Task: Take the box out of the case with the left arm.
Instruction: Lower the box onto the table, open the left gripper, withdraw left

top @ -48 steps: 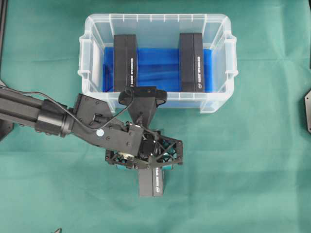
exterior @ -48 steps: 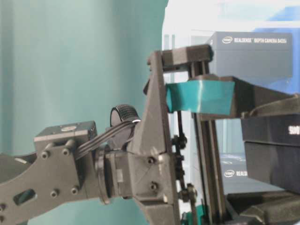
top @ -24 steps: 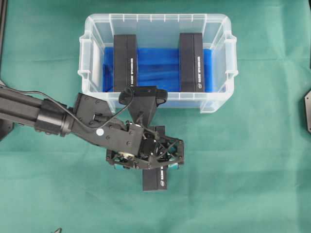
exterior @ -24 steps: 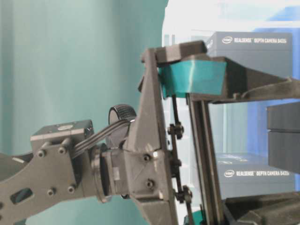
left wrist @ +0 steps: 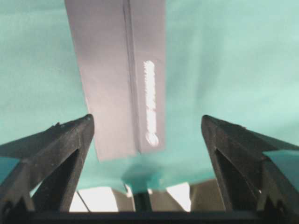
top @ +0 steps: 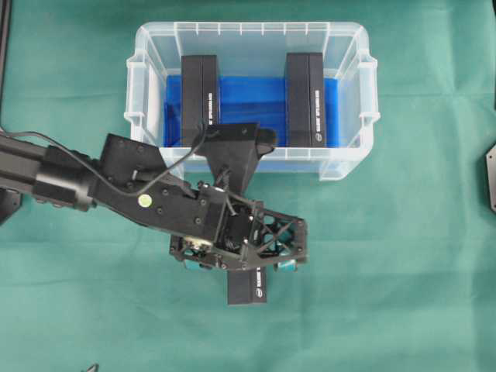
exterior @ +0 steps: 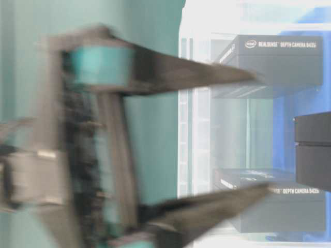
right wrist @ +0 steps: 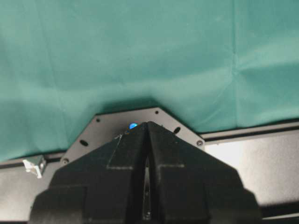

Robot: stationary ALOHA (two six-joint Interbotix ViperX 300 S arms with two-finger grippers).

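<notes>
Left end effector (top: 242, 265) spread above box (top: 247, 288)

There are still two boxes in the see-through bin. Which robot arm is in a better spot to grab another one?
Probably the left. Its open left gripper hovers beside the case, over the box already out. The right gripper sits shut, off by the edge.

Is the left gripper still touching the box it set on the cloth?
Apart. The left wrist view shows the left gripper open, with green cloth visible between each finger and the black box.
</notes>
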